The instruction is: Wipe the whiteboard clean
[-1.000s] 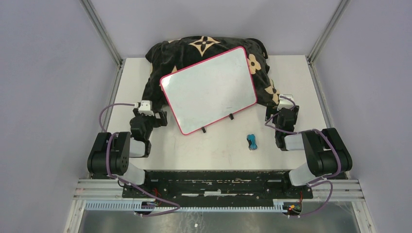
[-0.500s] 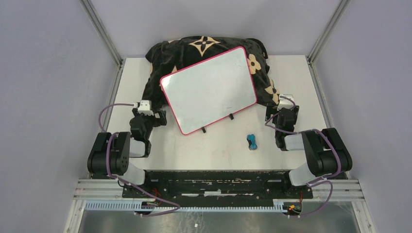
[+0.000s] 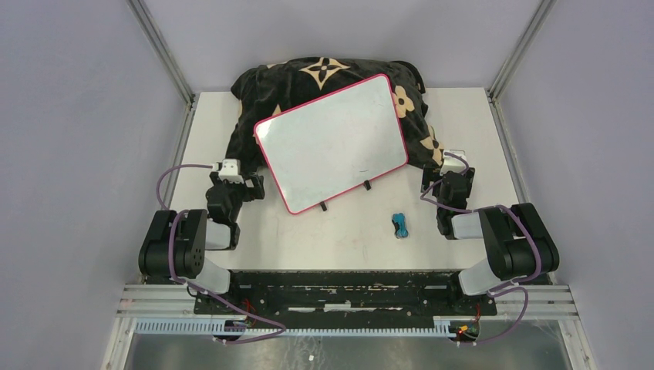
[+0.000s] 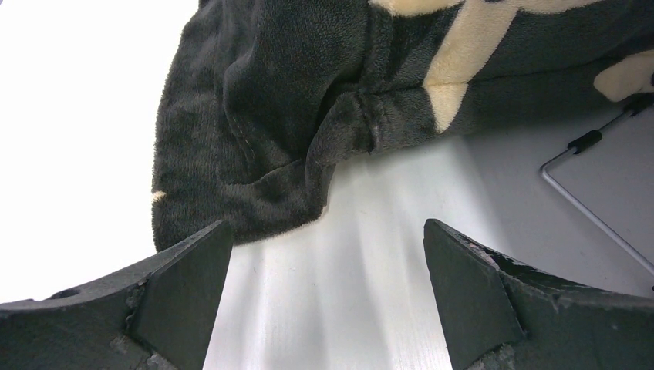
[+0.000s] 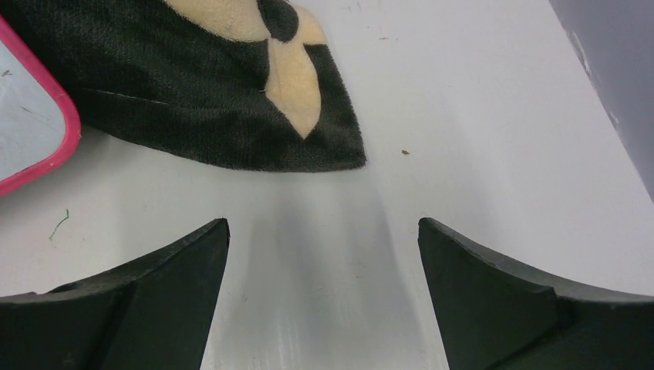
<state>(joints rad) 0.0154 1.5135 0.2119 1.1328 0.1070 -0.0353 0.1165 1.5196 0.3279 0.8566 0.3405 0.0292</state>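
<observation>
Whiteboard (image 3: pixel 332 142) first. In the top view it leans back on a black cushion (image 3: pixel 324 73) with tan flowers. The cushion pokes out behind the board and on both sides of it. The board's two little black feet rest on the table (image 3: pixel 339 243) at its near edge. A small blue eraser (image 3: pixel 399 225) lies flat on the table in front of the board's right foot, near it but not touching. The left gripper (image 3: pixel 251 188) sits just beside the board's near left corner. The right gripper (image 3: pixel 445 179) sits off the board's right side, by the cushion's corner. Neither one holds anything.

In the left wrist view, the left gripper (image 4: pixel 325 231) has its two fingers spread wide with only bare table between them. The cushion's edge is ahead. A thin wire leg (image 4: pixel 586 142) at the far right looks like part of the board's back.

In the right wrist view, the right gripper (image 5: pixel 324 223) is spread wide too, with nothing in it. The board's pink corner (image 5: pixel 65 131) peeks in at the left, on the cushion.

I see no red writing on the board, only a tiny dark speck or two, too small to be sure of. So I can't tell if the wiping is done. If any marks are left, a gripper would need to pick up the eraser.
</observation>
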